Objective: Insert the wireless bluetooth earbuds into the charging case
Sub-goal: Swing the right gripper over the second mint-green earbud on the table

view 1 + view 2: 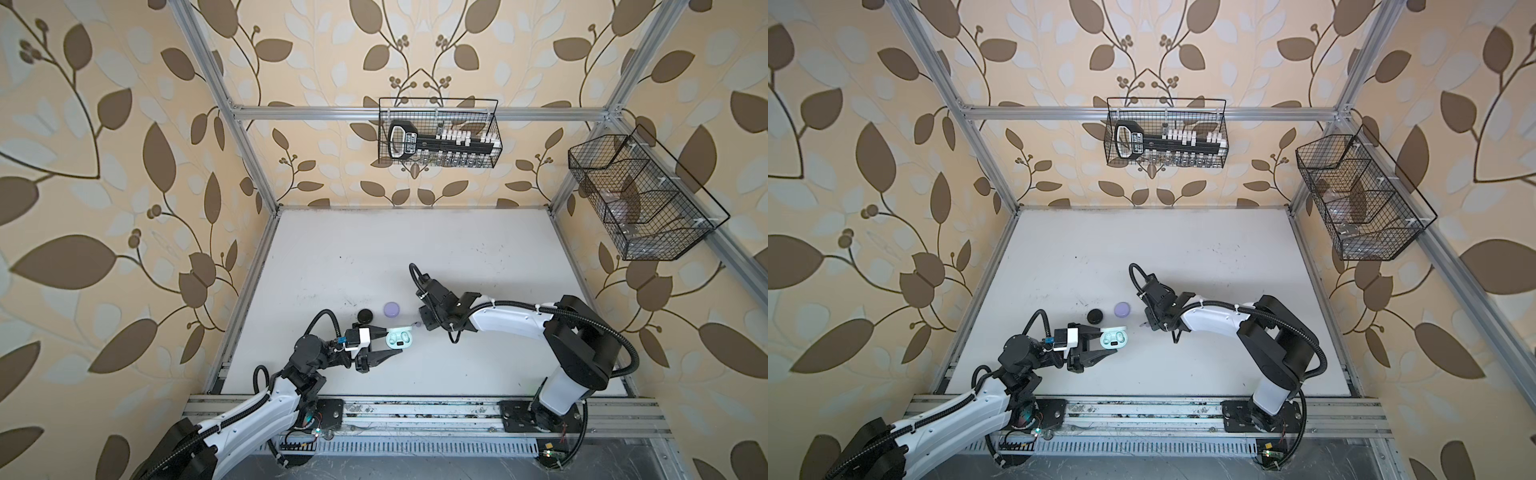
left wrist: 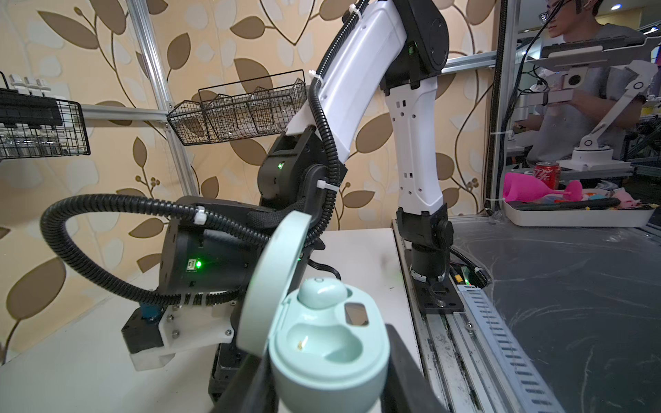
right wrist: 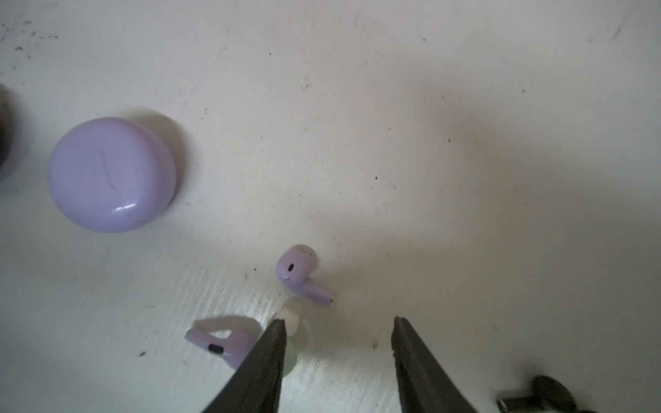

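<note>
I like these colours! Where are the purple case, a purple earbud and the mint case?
purple case [image 3: 112, 175], right wrist view, on its closed lid.
purple earbud [image 3: 292, 269], right wrist view, on its round head.
mint case [image 2: 322, 386], left wrist view, on its front wall.

white table | lavender case — closed — beside black case | 2 lavender earbuds loose

table: far half toward 12 o'clock is left bare | 9 o'clock of centre: passage is blocked by lavender case, black case
</note>
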